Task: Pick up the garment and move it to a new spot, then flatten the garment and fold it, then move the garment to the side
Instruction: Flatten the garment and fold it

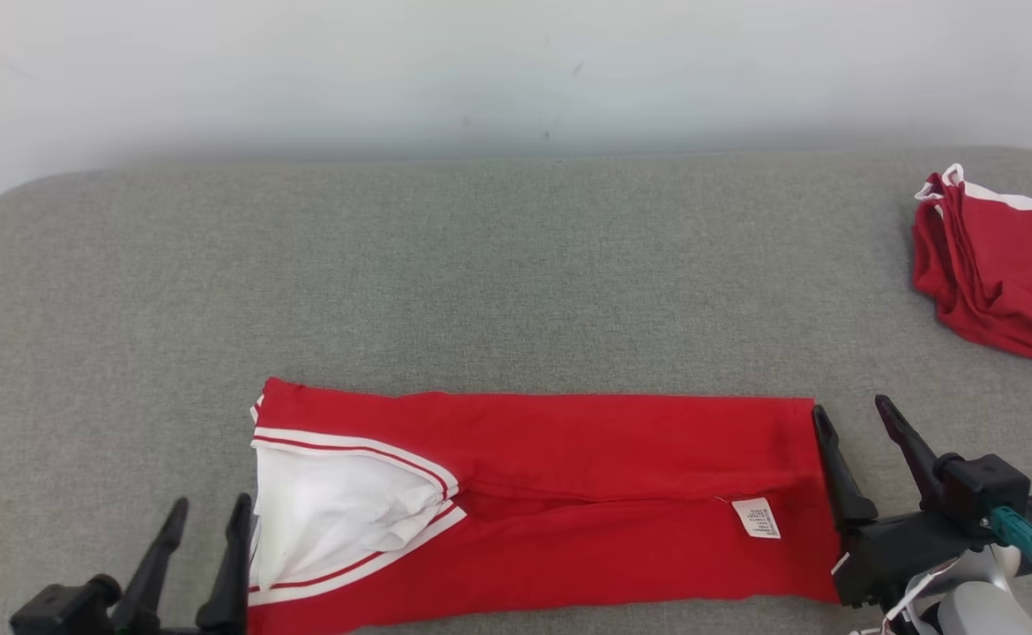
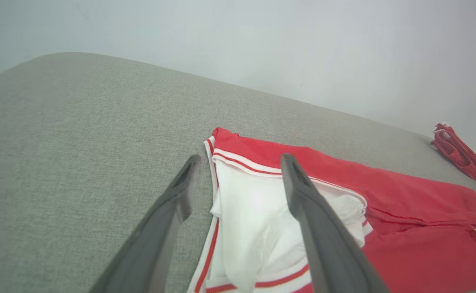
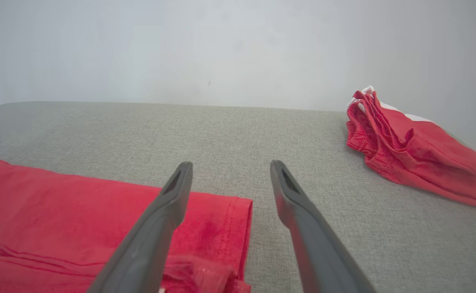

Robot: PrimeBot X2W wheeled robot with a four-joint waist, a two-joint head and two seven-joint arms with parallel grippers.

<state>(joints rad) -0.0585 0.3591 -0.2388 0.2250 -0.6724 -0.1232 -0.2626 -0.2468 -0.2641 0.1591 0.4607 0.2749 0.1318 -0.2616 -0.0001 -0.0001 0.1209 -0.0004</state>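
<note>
Long flat red garment (image 1: 569, 494) with striped white trim and white, possibly mesh, lining, on coarse grey table (image 1: 481, 265), left gripper (image 1: 212, 501) spread empty at its white end, right gripper (image 1: 851, 406) spread empty at its hem, rumpled red pile (image 1: 1001, 273) well beyond that hem

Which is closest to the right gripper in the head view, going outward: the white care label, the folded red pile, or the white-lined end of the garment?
1. White care label, just left of the right gripper, on the garment.
2. Folded red pile, farther back on the right.
3. White-lined end of the garment, far to the left.
</note>
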